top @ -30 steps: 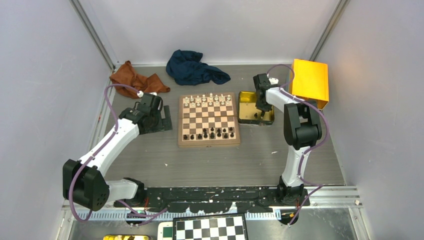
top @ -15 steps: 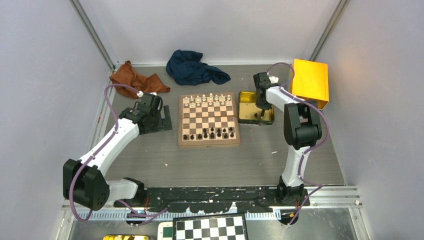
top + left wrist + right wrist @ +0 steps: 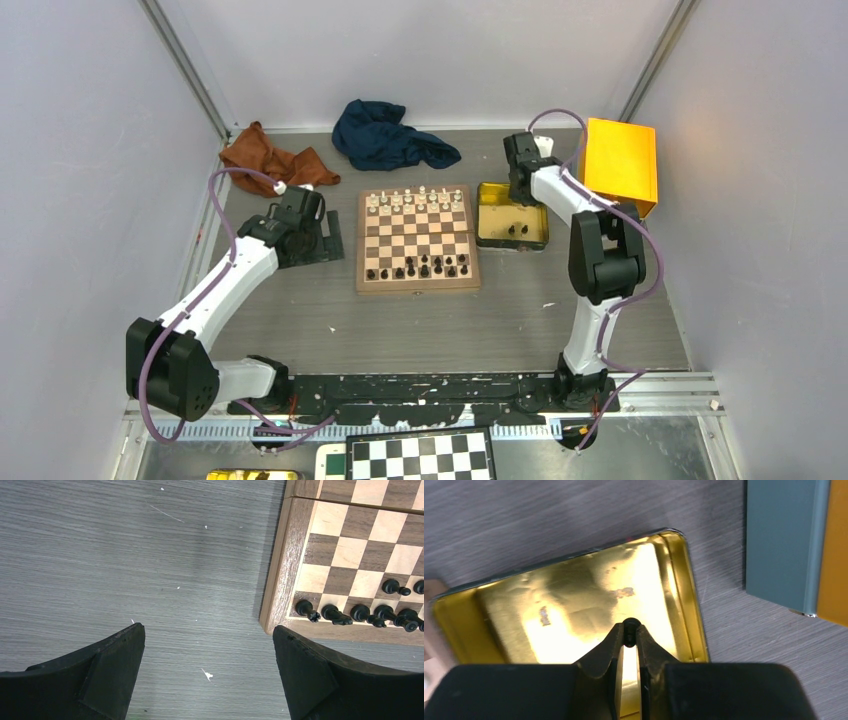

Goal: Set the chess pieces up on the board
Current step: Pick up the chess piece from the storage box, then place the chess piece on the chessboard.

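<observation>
The wooden chessboard (image 3: 417,288) lies mid-table, with cream pieces on its far rows and several black chess pieces (image 3: 425,268) on its near rows. My right gripper (image 3: 630,635) is shut on one tiny black piece (image 3: 631,628) and holds it above the gold tin tray (image 3: 574,595). In the top view the right gripper (image 3: 520,186) is over the tray's far end. Two black pieces (image 3: 518,229) lie in the tray (image 3: 493,215). My left gripper (image 3: 206,629) is open and empty over bare table left of the board's near corner (image 3: 280,580), beside a row of black pieces (image 3: 350,614).
An orange box (image 3: 620,165) stands right of the tray, its grey side in the right wrist view (image 3: 784,540). A brown cloth (image 3: 275,160) and a dark blue cloth (image 3: 390,137) lie at the back. A black-and-white checkered board (image 3: 420,455) sits below the arm bases.
My right gripper has risen from the near part of the tray and moved toward its far end with a black piece. Two pieces in the tray now show. The left arm has not moved.
</observation>
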